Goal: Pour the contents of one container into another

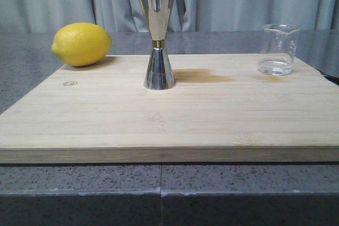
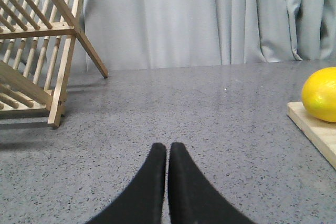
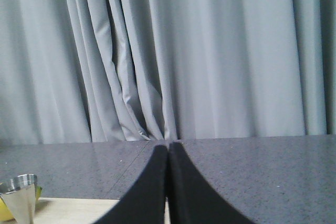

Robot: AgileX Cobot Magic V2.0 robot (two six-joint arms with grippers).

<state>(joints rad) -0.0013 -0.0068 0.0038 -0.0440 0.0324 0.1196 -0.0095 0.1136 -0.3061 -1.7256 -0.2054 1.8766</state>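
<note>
The clear glass beaker [image 1: 278, 49] stands upright at the back right of the wooden board [image 1: 169, 125], with a little clear liquid in its bottom. The tall steel jigger [image 1: 158, 37] with a gold waist band stands upright at the board's middle back; its rim [image 3: 18, 183] shows in the right wrist view. Neither gripper appears in the front view. My left gripper [image 2: 168, 148] is shut and empty over the grey counter, left of the board. My right gripper [image 3: 168, 145] is shut and empty, above the board's edge.
A yellow lemon [image 1: 82, 44] lies at the board's back left corner, also the lemon [image 2: 321, 94] in the left wrist view. A wet stain [image 1: 204, 76] marks the board right of the jigger. A wooden dish rack [image 2: 37, 45] stands on the counter further left. Grey curtains hang behind.
</note>
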